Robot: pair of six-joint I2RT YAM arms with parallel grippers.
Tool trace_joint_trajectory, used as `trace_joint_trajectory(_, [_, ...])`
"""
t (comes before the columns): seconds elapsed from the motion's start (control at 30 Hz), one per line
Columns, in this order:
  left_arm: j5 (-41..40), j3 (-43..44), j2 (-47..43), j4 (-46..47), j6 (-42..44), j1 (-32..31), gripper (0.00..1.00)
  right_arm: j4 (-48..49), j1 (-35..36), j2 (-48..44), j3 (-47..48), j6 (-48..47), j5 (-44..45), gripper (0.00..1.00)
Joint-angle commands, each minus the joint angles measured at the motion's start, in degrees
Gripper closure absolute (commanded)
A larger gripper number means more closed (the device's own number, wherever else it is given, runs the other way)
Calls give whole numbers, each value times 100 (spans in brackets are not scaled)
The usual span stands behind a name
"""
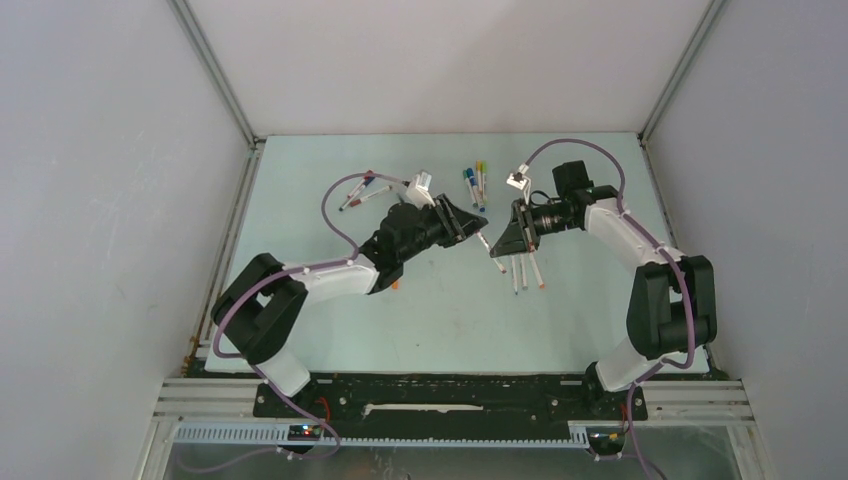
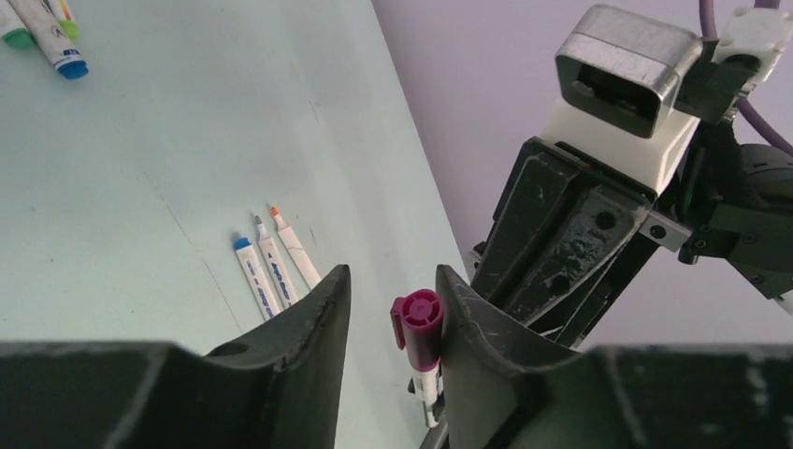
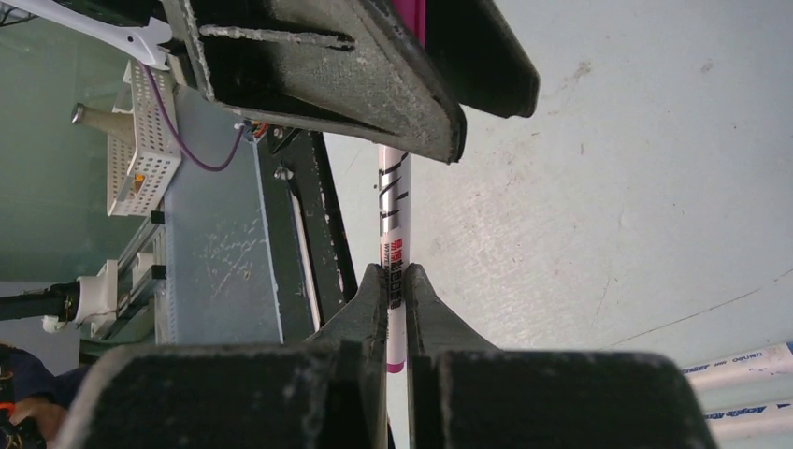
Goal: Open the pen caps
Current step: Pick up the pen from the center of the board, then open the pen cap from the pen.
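A white pen [image 3: 392, 206] with a magenta cap [image 2: 420, 323] hangs between the two grippers above mid-table. My right gripper [image 3: 394, 271] is shut on the pen's white barrel near its magenta-banded end. My left gripper [image 2: 393, 281] is open around the cap. The cap touches the right-hand finger [image 2: 468, 309], and a gap separates it from the other finger. In the top view the left gripper [image 1: 470, 222] and right gripper [image 1: 503, 245] face each other closely. The cap's magenta edge also shows between the left fingers in the right wrist view [image 3: 409, 19].
Three pens with bare blue, grey and orange tips [image 2: 269, 267] lie side by side under the right gripper [image 1: 525, 270]. Capped pens with blue, green and yellow caps lie at the back middle [image 1: 475, 185]. More pens lie at the back left [image 1: 362, 192]. A small orange cap [image 1: 395, 285] lies by the left arm.
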Motion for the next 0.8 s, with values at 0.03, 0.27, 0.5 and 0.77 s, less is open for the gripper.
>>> trace_joint_trajectory(0.03, [-96,413,-35,-61,101,-57,75,30,83,65,13,-90,2,100])
trace_joint_trajectory(0.27, [-252,393,-218,-251,358,-123,100,12,154,76,8,-124,86,100])
trace_joint_trajectory(0.5, [-212,424,-200,-129,415,-299,100,100,150,7,12,66,-9,46])
trace_joint_trajectory(0.77, [-222,509,-116,45,439,-430,100,195,153,50,8,235,-26,48])
